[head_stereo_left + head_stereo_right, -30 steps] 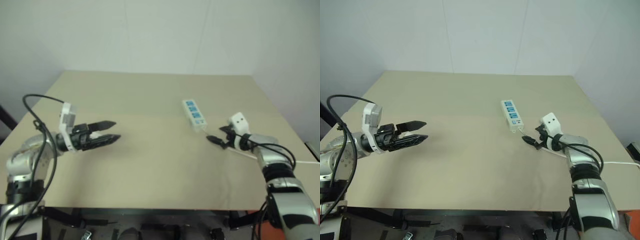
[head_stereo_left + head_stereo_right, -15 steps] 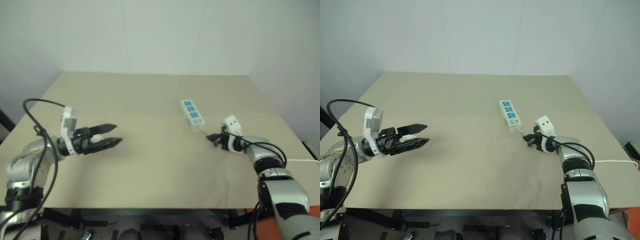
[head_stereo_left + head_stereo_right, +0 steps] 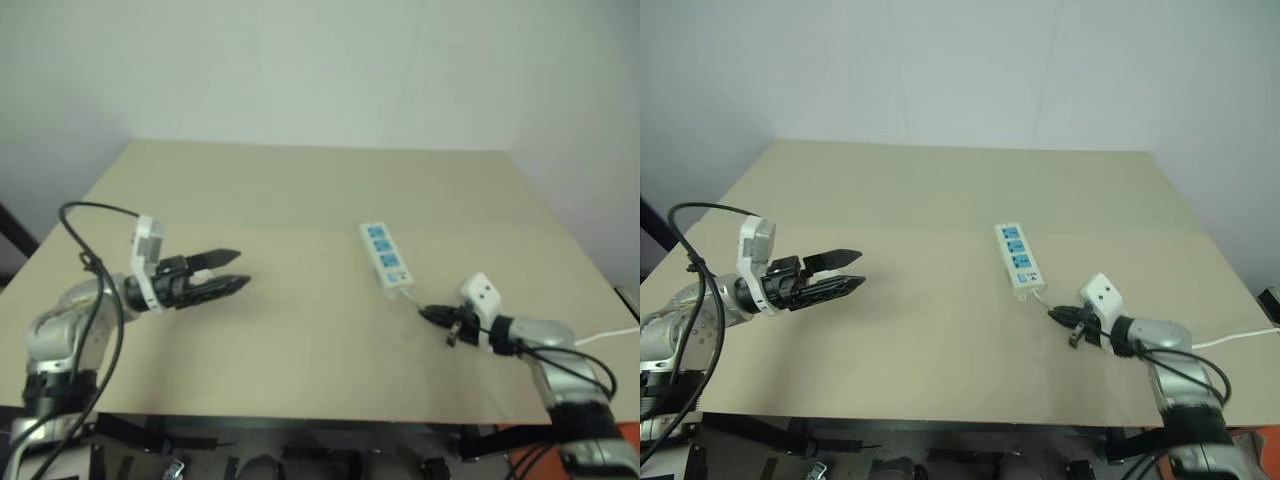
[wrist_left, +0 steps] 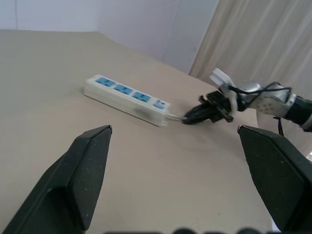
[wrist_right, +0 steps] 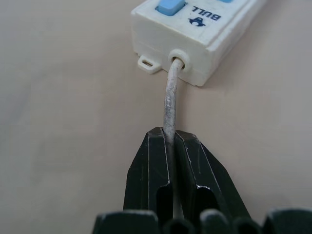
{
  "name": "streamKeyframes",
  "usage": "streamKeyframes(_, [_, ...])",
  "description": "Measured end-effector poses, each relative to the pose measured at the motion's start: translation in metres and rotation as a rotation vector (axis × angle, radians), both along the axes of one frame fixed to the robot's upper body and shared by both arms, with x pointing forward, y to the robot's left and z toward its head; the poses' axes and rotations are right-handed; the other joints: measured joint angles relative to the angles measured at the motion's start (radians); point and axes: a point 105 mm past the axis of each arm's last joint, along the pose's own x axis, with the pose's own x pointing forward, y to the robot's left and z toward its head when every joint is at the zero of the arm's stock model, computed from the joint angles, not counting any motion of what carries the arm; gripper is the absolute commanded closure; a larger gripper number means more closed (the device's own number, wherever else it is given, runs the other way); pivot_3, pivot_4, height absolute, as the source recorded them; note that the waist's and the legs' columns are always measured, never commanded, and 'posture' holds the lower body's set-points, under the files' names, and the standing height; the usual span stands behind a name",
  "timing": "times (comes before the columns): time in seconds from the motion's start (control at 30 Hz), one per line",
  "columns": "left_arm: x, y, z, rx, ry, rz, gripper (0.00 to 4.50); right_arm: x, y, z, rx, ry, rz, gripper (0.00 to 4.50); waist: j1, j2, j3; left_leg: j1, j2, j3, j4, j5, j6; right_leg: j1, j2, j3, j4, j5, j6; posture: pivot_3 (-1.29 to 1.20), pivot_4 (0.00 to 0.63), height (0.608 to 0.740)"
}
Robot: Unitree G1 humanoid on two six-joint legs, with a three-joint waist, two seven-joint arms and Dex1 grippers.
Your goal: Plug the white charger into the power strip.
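The power strip (image 3: 386,258) lies flat on the tan table (image 3: 300,190), right of centre, its blue sockets facing up. From its near end runs a thin white cord (image 5: 170,102). My right gripper (image 3: 432,315) is shut on that cord a short way behind the strip, with the cord pinched between the two black fingers (image 5: 151,165). My left gripper (image 3: 240,270) hovers open over the left side of the table and points toward the strip (image 4: 126,95); it holds nothing. The white charger is out of view.
The cord's far stretch (image 3: 610,337) trails off the table's right edge. Bare tabletop lies between the two grippers and behind the strip. A white wall stands past the table's far edge.
My right gripper closed on the cord and drew back toward the table's near edge. The power strip slid a little nearer with it. The left gripper stayed where it was.
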Motion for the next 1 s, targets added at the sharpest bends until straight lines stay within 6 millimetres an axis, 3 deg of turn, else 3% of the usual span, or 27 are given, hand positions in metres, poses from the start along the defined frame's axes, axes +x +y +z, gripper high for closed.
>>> streamKeyframes(0.1, [0.004,-0.004,0.002,-0.002,0.004,-0.026,0.00,-0.005,0.005,-0.006,0.021,-0.007,-0.059,2.91,-0.007,0.000,0.000,0.004,0.001,0.000,0.000,0.003,-0.003,0.002,0.002,0.000,0.001,-0.003,0.005,0.00,0.150,0.740])
streamKeyframes(0.23, [0.011,-0.009,0.011,0.007,-0.029,-0.048,0.00,0.000,0.016,-0.007,0.073,-0.032,-0.124,1.53,-0.009,0.000,0.000,0.006,0.002,0.000,0.000,0.004,-0.004,0.002,0.004,0.002,0.002,-0.003,0.004,0.00,0.150,0.740])
streamKeyframes(0.37, [0.013,-0.008,0.009,0.015,-0.016,-0.054,0.00,0.006,0.031,-0.006,0.152,-0.065,-0.187,0.18,-0.011,0.000,0.000,0.003,0.003,0.000,-0.002,0.003,-0.004,0.000,0.006,0.003,0.001,0.000,-0.001,0.00,0.150,0.740])
streamKeyframes(0.5, [0.014,-0.006,0.008,0.023,-0.026,-0.042,0.00,0.015,0.046,-0.003,0.230,-0.089,-0.238,0.06,-0.009,0.000,0.000,0.001,0.003,0.000,-0.001,0.003,-0.004,-0.001,0.005,0.003,0.001,0.001,-0.002,0.00,0.150,0.740])
streamKeyframes(0.77, [0.008,-0.005,0.004,0.039,-0.033,-0.043,0.00,0.031,0.054,0.005,0.305,-0.138,-0.372,0.06,-0.008,0.000,0.000,0.002,0.004,0.000,-0.001,0.003,-0.004,-0.001,0.006,0.003,0.001,0.000,-0.001,0.00,0.150,0.740])
streamKeyframes(1.0, [0.006,0.000,0.005,0.044,-0.054,0.010,0.00,0.029,0.059,0.001,0.333,-0.132,-0.408,0.06,-0.008,0.000,0.000,0.002,0.004,-0.001,-0.002,0.003,-0.004,-0.001,0.006,0.002,0.001,0.000,-0.001,0.00,0.150,0.740])
